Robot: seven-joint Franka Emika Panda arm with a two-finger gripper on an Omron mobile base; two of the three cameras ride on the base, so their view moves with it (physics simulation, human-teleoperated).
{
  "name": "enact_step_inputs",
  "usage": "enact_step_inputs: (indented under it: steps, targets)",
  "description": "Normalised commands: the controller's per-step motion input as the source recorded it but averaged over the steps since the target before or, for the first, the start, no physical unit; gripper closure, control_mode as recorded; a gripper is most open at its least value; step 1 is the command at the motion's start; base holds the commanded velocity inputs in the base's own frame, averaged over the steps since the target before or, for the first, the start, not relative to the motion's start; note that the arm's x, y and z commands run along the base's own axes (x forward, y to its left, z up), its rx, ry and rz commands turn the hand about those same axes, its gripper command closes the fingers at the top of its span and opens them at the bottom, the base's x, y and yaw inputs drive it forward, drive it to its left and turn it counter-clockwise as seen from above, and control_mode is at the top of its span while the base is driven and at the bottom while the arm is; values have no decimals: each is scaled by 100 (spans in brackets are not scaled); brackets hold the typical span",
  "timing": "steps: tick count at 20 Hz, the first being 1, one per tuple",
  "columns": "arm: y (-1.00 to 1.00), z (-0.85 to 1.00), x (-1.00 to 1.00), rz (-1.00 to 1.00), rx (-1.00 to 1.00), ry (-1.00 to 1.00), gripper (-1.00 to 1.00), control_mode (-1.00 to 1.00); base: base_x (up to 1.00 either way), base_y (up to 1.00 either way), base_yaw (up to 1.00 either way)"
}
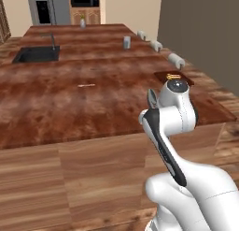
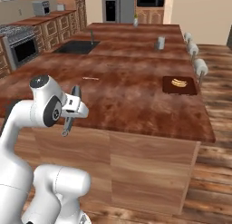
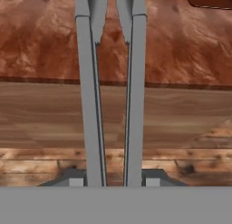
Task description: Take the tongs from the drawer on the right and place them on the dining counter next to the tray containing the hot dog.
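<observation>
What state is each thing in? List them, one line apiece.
tongs: held in the gripper, off the counter, arms running away from the hand.
gripper: shut on the tongs.
tray: flat on the dining counter near its right edge, holding the hot dog.
hot dog: lying in the tray.
dining counter: no tongs on it yet.
</observation>
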Motion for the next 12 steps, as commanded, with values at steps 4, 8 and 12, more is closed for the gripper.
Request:
enact_step_inputs:
  steps: [4, 8, 12]
  targets:
    - [0, 0, 0, 0, 0, 0, 100, 100, -4, -73, -2]
    - [0, 0, 0, 0, 0, 0, 100, 100, -3, -74, -2]
    - [0, 0, 0, 0, 0, 0, 100, 100, -3, -74, -1]
